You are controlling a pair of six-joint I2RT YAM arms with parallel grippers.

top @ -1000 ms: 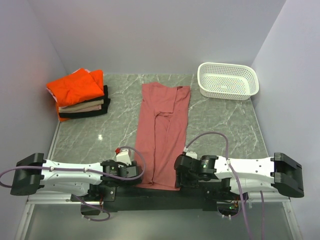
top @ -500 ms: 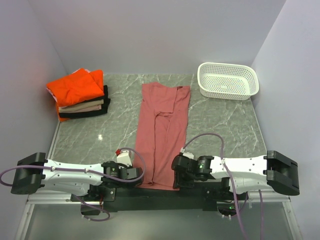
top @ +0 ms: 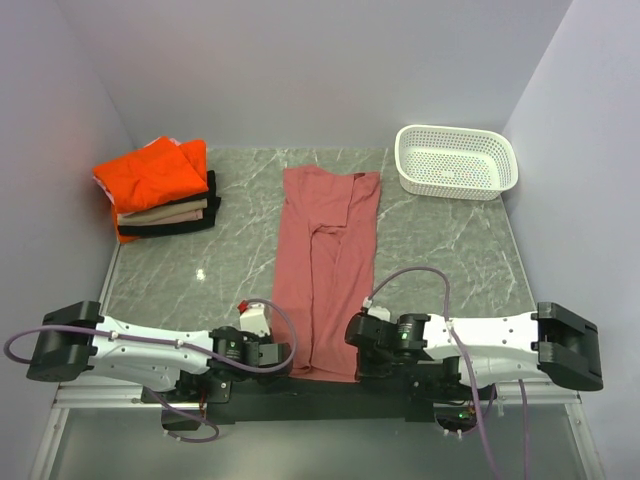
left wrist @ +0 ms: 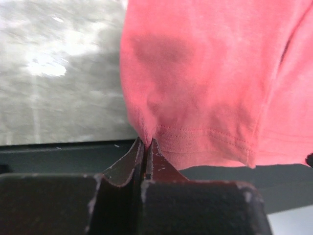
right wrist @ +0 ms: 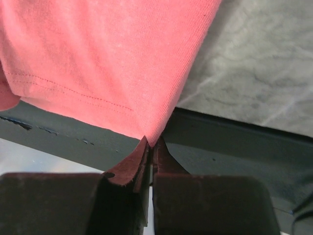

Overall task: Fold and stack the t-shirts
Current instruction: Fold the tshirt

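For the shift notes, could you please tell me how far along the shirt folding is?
Done: orange shirt, beige shirt and black shirt stacked far left. In hand: left fingers and right fingers pinch the near hem corners of the lengthwise-folded salmon shirt. Left: cross-fold and stack it.

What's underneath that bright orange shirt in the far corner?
Under the orange shirt lie a folded beige shirt and a black shirt; only their edges show. The rest is covered.

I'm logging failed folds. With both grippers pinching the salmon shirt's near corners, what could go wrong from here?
The left gripper and right gripper each hold only a corner tip of the salmon shirt, so it may slip out when lifted. Its folded-in sides could also fall open.
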